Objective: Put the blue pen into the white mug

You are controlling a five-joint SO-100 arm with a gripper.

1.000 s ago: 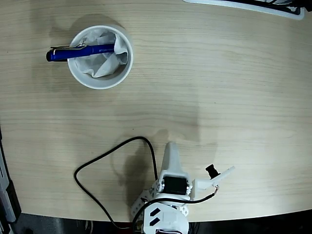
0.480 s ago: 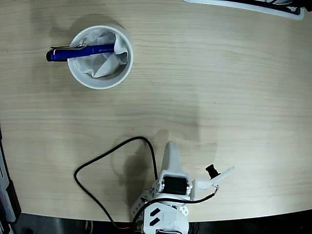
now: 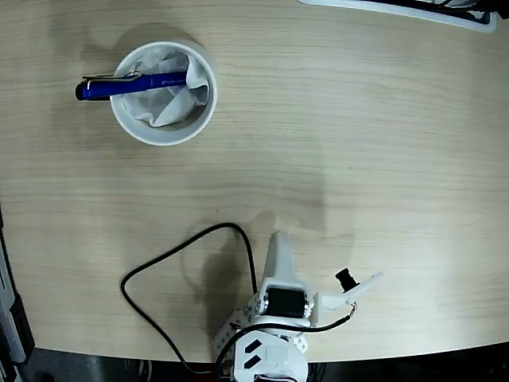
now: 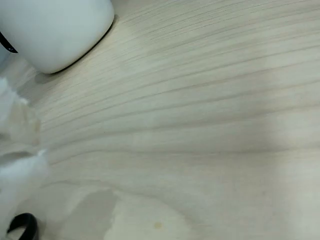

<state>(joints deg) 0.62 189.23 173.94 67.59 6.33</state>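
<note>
The white mug point(image 3: 163, 137) stands at the upper left of the fixed view, lined with crumpled white paper. The blue pen point(image 3: 119, 86) rests in it at a low slant, with one end down on the paper. Its clip end sticks out over the left rim. My gripper point(image 3: 277, 239) is far from both, folded back near the table's bottom edge. It shows as one tapered white tip with no gap and holds nothing. In the wrist view the mug point(image 4: 55, 30) is a white body at the top left, and the pen is out of view there.
A black cable point(image 3: 183, 255) loops over the table left of the arm's base. A white flat object point(image 3: 398, 8) lies along the top right edge. Bare wood stretches between arm and mug. A blurred white finger point(image 4: 15, 165) fills the wrist view's left edge.
</note>
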